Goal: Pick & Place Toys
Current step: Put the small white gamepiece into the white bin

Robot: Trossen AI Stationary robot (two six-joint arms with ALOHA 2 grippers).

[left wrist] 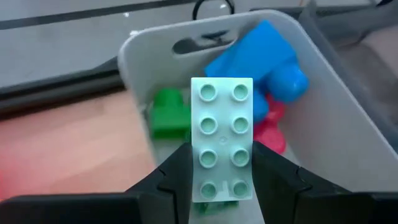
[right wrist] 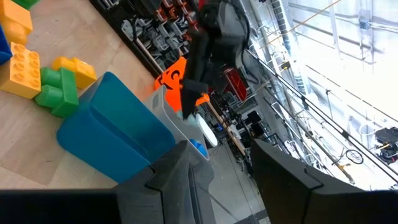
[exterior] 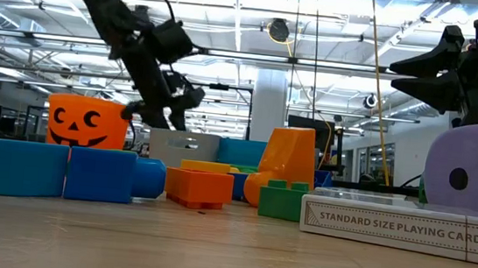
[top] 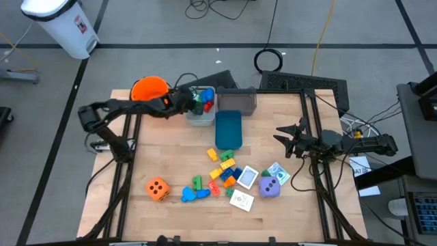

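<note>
The left gripper clamps a pale green block above the grey bin on the wooden table, ceiling lights behind.

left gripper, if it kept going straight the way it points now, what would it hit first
Most likely the toys already in the white bin. The left gripper, shut on a pale green block, points down into that bin, with a blue block and a green block beyond it; depth is unclear.

Blocks in bin; bucket beside.
</note>
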